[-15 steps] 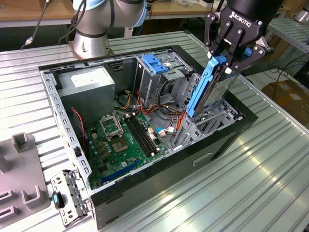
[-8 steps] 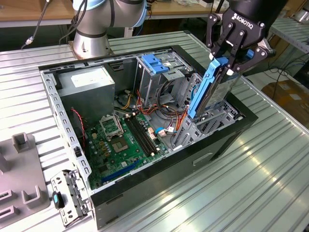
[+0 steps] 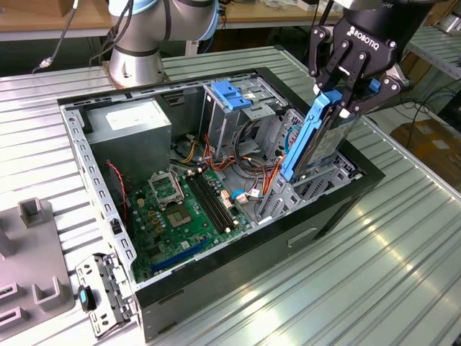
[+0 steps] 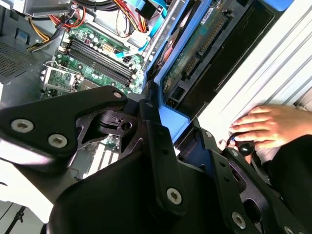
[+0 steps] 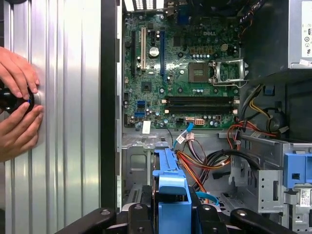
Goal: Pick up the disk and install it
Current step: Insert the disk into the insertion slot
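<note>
Presently the disk is held on edge in the pincer, which is clamped on its upper end, where a blue side rail is seen. It is carried tilted, lower end down, over the open computer case, just above the drive bay at the side of the case toward the exterior view's right. Whether its lower end touches the bay cannot be told.

The picking up is judged done and the installing is judged to be in hand, the disk not yet being seated. For seating, the blue rails would have to be lined up with the bay's guides and the tilt taken out, and the loose cables nearby kept from being pinched.

A person's hands are rested on the counter beside the case.
</note>
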Available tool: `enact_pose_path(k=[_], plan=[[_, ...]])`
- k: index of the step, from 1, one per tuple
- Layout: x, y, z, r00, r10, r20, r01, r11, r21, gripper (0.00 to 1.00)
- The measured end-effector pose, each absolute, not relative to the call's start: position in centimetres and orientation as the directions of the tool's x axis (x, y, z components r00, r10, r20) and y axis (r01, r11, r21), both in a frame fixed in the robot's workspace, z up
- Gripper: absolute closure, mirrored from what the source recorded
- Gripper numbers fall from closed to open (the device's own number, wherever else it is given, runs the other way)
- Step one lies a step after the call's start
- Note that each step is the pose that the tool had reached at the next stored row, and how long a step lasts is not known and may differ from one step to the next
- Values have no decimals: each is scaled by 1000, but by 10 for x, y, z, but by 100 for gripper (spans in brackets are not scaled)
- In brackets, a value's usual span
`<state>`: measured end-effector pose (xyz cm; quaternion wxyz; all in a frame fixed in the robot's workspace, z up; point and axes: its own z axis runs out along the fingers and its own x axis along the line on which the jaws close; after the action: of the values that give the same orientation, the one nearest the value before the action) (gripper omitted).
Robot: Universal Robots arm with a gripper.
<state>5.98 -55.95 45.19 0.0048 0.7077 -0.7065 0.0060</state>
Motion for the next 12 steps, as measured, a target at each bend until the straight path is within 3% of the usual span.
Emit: enact_pose_path(k=[12], plan=[[61,-560,441,2,-1000,15,-1000,-2,6,63]])
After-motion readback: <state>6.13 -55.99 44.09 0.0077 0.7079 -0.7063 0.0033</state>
